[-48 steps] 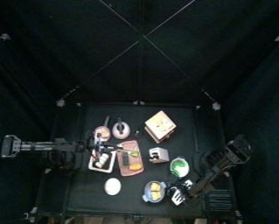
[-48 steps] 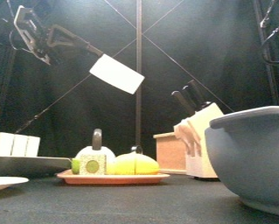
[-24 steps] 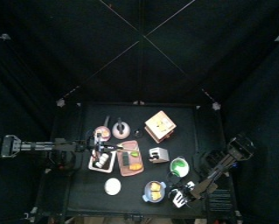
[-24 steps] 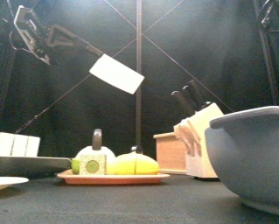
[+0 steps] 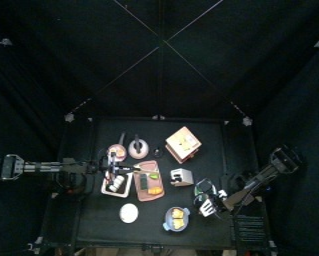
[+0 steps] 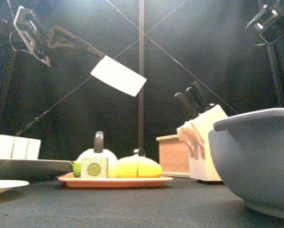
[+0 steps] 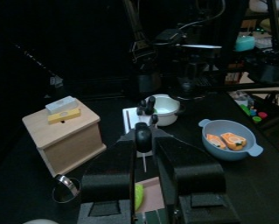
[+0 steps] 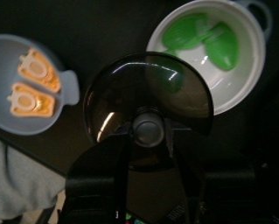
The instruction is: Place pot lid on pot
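Note:
The pot lid (image 8: pixel 129 87), dark glass with a round knob, fills the right wrist view, and my right gripper (image 8: pixel 148 133) is shut on its knob. It hangs above a pale bowl of green pieces (image 8: pixel 218 44). From above, the right gripper (image 5: pixel 209 203) is at the table's front right. The pot (image 5: pixel 182 178), small and white with a dark handle part, stands just behind it, partly under the lid; it also shows ahead of the left wrist camera as the pot (image 7: pixel 165 107). My left gripper (image 7: pixel 139 133) hangs partly open at the table's left side.
A blue-grey bowl with orange pieces (image 8: pixel 24 83) sits beside the green one and looms as the near bowl (image 6: pixel 257 156) in the front view. A tray (image 5: pixel 148 182) with food, a wooden block (image 5: pixel 185 143) and a white dish (image 5: pixel 128 212) crowd the table.
The right arm has swung toward the table's back with the lid, now partly covering the green bowl from above. Its upper part has entered the front view's top right. The left arm is unmoved.

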Robot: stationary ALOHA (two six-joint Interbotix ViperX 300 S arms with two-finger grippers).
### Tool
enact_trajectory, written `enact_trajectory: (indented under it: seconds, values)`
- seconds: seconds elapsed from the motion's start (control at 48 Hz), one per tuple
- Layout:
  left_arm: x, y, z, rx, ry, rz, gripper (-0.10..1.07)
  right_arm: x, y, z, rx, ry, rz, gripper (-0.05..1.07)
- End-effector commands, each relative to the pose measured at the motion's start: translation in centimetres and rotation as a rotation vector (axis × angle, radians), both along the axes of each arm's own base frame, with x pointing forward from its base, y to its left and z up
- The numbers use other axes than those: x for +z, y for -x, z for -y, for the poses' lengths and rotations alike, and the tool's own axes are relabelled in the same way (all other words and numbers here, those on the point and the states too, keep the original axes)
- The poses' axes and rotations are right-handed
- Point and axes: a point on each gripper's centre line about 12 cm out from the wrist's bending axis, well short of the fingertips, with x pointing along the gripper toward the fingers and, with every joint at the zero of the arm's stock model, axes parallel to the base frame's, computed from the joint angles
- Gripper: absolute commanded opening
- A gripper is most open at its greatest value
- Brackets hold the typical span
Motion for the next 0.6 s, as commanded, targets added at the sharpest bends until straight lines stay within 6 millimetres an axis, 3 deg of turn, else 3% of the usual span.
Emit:
enact_trajectory:
  seconds: [0.0,0.229,0.583]
  values:
    - [0.6,-0.1,-0.1,0.001,0.000,0.023,0.48,0.4,0.5,1.4,-0.040,-0.007,0.033,0.58]
    - [0.5,0.0,-0.1,0.003,0.000,0.020,0.48,-0.4,0.9,3.1,-0.092,0.001,0.050,0.58]
    - [0.5,-0.1,-0.1,0.001,-0.002,0.021,0.48,-1.4,1.0,3.1,-0.089,-0.008,0.044,0.58]
